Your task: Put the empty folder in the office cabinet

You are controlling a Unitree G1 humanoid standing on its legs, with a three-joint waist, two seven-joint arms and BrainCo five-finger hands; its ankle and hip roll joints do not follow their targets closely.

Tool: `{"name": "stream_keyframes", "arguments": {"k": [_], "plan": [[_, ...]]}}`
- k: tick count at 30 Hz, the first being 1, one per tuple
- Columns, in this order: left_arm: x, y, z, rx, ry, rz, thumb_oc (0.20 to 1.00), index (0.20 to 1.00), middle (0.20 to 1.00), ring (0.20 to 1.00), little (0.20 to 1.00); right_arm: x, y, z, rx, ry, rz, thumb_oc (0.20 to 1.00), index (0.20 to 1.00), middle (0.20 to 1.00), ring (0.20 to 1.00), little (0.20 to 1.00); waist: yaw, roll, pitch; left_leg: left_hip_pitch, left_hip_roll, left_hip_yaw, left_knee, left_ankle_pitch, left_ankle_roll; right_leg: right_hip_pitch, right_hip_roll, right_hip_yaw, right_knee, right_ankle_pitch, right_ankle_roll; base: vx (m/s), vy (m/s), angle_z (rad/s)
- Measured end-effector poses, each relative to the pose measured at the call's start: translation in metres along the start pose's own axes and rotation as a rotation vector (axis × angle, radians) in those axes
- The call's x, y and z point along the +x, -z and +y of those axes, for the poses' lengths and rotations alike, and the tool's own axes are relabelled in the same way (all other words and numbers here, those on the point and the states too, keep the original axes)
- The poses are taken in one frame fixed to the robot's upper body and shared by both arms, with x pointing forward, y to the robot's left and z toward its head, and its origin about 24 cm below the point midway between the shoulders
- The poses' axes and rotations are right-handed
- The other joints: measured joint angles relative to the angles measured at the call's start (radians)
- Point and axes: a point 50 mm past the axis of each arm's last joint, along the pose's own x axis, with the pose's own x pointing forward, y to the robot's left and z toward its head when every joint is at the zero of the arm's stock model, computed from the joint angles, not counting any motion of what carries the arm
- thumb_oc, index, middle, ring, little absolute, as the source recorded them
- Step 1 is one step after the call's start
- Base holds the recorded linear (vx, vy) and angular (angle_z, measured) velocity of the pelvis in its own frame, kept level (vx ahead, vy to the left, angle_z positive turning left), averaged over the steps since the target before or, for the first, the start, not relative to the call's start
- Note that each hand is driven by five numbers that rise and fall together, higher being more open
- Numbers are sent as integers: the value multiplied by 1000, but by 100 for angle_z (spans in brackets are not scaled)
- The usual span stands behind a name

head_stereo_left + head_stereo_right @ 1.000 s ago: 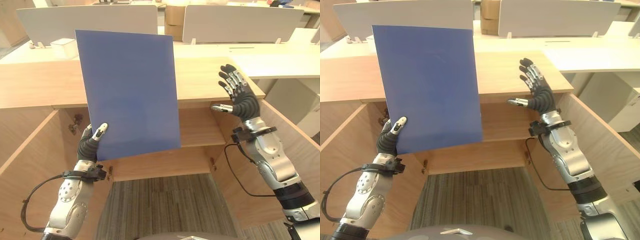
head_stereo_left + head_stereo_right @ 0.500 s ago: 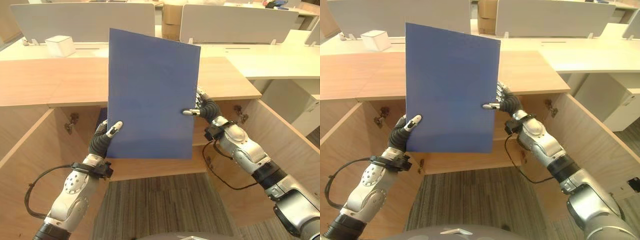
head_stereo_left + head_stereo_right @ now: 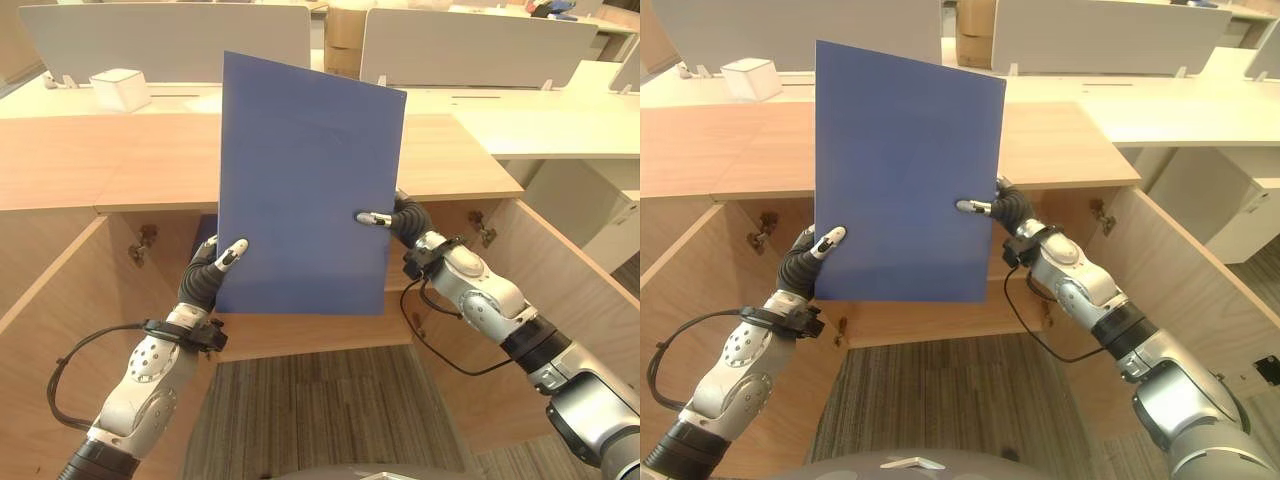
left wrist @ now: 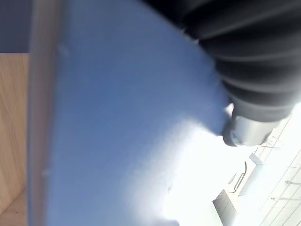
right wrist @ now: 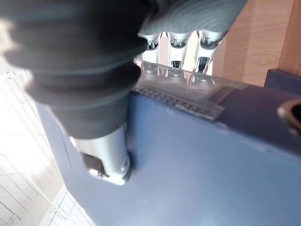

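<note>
Wooden cabinet (image 3: 300, 170) doors open, striped carpet (image 3: 310, 410), white desks (image 3: 520, 100) behind.

The cabinet (image 3: 455, 160) opening at frame centre is screened by the upright blue folder (image 3: 305, 190). Both doors (image 3: 590, 290) stand swung wide at lower left and right. An inner shelf (image 3: 400, 270) crosses the opening behind the folder.

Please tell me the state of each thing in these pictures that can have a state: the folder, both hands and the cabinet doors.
blue folder: closed, held upright in front of the cabinet, not yet inside.
left hand: shut on the folder's lower corner, thumb on the front.
right hand: closing on the folder's side edge, thumb on the front.
cabinet: both doors swung open.
</note>
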Motion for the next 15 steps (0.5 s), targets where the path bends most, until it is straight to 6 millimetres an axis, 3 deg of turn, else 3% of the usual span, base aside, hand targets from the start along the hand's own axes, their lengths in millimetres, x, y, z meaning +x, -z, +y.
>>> {"name": "stream_keyframes", "arguments": {"k": [7, 9, 11, 14, 15], "plan": [[1, 0, 0, -2, -7, -9, 200, 200, 200, 200, 200, 1, 1, 2, -2, -5, -3, 200, 200, 200, 200, 200, 0, 5, 3, 0, 0, 0, 0, 0, 0, 0, 0, 0, 0, 0, 0, 0, 0, 0], [0, 3, -1, -10, -11, -13, 533, 533, 533, 533, 533, -7, 3, 2, -43, 19, -26, 200, 200, 200, 200, 200, 6, 12, 8, -1, 0, -1, 0, 0, 0, 1, -1, -1, 0, 0, 0, 5, -1, 2], [-2, 10, -8, -35, -18, -27, 1000, 1000, 1000, 1000, 1000, -23, 9, 7, -85, 59, -87, 200, 200, 200, 200, 200, 17, 15, 10, -2, -1, -5, 0, -1, 1, 2, -2, -5, 0, -1, 0, 15, -1, 5], [-5, 14, -7, -61, -60, -25, 1000, 1000, 1000, 1000, 1000, -28, 12, 5, -154, 87, -69, 200, 200, 200, 200, 200, 15, 28, 18, -4, -1, -8, 0, 0, 1, 2, -2, -7, 0, -1, -1, 5, -1, 3], [-5, 13, -4, -75, -100, -54, 1000, 1000, 1000, 1000, 1000, -40, 12, -2, -221, 132, -83, 200, 200, 200, 200, 200, 21, 35, 20, -5, -1, -16, 0, 0, 1, 6, -2, -16, 0, -1, -1, 18, -2, 14]]}}
